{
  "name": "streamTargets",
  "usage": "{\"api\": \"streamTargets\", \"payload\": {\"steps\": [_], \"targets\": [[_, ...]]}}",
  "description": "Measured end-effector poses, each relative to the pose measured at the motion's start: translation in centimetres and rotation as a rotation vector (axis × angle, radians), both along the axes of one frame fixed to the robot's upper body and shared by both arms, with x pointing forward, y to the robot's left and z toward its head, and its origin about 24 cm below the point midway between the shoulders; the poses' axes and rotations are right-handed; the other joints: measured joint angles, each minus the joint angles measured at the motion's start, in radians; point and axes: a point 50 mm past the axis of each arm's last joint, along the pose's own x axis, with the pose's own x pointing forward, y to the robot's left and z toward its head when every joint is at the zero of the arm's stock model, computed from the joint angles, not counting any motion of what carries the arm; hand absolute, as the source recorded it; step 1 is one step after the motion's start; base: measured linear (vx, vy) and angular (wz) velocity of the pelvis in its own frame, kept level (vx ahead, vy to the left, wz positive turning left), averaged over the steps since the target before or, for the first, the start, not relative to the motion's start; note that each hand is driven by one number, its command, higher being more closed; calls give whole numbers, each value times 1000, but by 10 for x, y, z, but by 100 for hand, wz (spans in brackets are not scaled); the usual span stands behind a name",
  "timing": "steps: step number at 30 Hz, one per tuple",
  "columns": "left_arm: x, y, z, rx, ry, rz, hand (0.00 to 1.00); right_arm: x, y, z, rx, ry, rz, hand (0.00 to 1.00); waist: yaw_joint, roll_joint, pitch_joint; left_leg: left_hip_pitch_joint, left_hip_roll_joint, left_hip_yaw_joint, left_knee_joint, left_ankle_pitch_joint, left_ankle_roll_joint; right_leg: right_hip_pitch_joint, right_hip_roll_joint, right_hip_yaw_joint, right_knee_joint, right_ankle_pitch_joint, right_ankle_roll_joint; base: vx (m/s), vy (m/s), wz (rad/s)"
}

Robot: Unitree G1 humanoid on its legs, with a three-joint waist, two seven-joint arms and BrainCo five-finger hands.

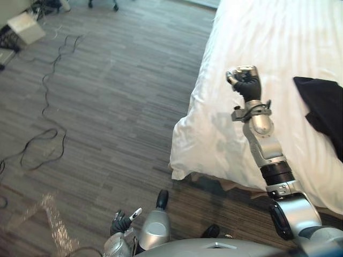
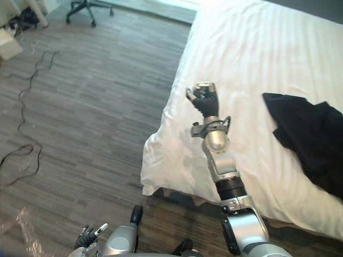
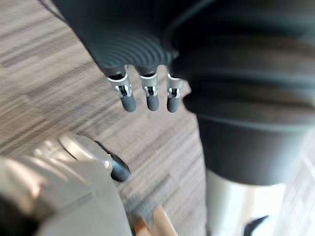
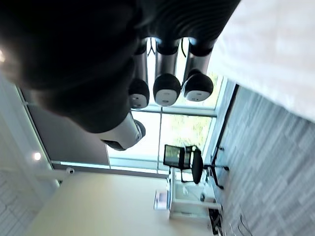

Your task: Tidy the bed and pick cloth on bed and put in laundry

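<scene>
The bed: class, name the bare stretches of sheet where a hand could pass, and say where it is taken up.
Bare sheet lies between the right hand and the dark cloth, across the far half of the bed, and on its near corner by the floor. The bed's right side is taken up by the cloth.

You're looking down on a grey-brown plank floor (image 1: 107, 107) that runs up to the white bed (image 1: 257, 43) on the right. A black office chair (image 2: 80, 10) on castors stands at the far end, and tall windows (image 4: 182, 132) beyond it let in daylight, with greenery outside.
</scene>
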Motion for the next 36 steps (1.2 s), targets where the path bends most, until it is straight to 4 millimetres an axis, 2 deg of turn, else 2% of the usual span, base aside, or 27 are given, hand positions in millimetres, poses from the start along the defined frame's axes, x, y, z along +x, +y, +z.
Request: {"api": "streamTargets", "payload": {"steps": [2,4,5,6,11,15,18,19,20,24,27,30,32,34,36], "targets": [[7,1,2,6,-15,-5,0,3,8,4,-11,-5,24,100,14,-8,21,-29,0,-14,8,6,0,-23,-5,-15,21,-11,1,-40,1,31],[13,2,4,15,-27,-3,0,5,20,13,-7,-26,58,100,16,-9,58,-54,0,-35,14,15,-1,-38,-7,-33,40,-16,-4,-47,5,27],[18,2,5,17,-39,-4,0,6,27,21,-2,-46,78,100,27,-10,90,-66,1,-38,17,18,-1,-51,-8,-33,52,-18,-6,-78,24,13],[23,1,7,18,-52,-9,0,9,31,28,-3,-59,83,100,39,-4,114,-94,0,-46,34,18,-1,-71,-11,-39,65,-22,-10,-82,29,10],[37,0,12,30,-97,-30,0,23,35,42,-23,-58,64,100,63,3,178,-184,5,-66,46,41,-4,-161,-19,-51,110,-29,-21,-74,26,10],[51,-2,17,35,-135,-42,0,35,34,58,-30,-61,20,100,71,32,198,-272,8,-87,48,65,-7,-250,-23,-61,143,-34,-31,-74,24,10],[78,-5,30,44,-221,-77,0,43,25,76,-22,-83,-40,100,81,71,221,-367,15,-115,49,91,-14,-342,-26,-81,185,-45,-47,-80,1,12],[83,-6,33,43,-240,-74,0,44,21,75,-14,-75,-58,100,90,74,222,-380,17,-118,49,93,-16,-358,-26,-81,191,-46,-49,-77,-23,9],[91,-7,37,38,-272,-66,0,49,13,70,-9,-45,-95,100,104,77,224,-406,20,-121,48,100,-20,-387,-27,-82,206,-53,-54,-50,-19,3],[101,-12,42,24,-314,-64,0,60,-6,44,-5,86,-191,100,113,93,232,-460,19,-135,47,113,-24,-447,-40,-91,248,-74,-58,-30,-29,7],[103,-13,42,20,-317,-63,0,63,-5,28,6,161,-205,100,117,94,233,-481,15,-138,47,115,-27,-478,-57,-92,286,-95,-59,-14,-31,7],[107,-14,45,5,-335,-50,0,64,-6,-7,-30,291,-233,100,118,94,233,-481,1,-131,47,114,-28,-495,-97,-93,352,-138,-58,9,-33,17],[108,-15,45,1,-339,-50,0,60,0,-23,-21,327,-219,100,116,94,233,-481,0,-123,48,113,-29,-499,-105,-91,365,-143,-60,10,-27,-1],[108,-17,45,-9,-344,-39,0,54,14,-34,2,347,-180,100,103,94,232,-480,-2,-107,63,105,-28,-502,-113,-82,376,-145,-61,8,-13,-14],[109,-20,45,-24,-351,-26,0,43,32,-58,24,407,-135,100,87,93,232,-472,-3,-85,92,86,-24,-487,-117,-72,377,-144,-61,4,2,-18]]}}
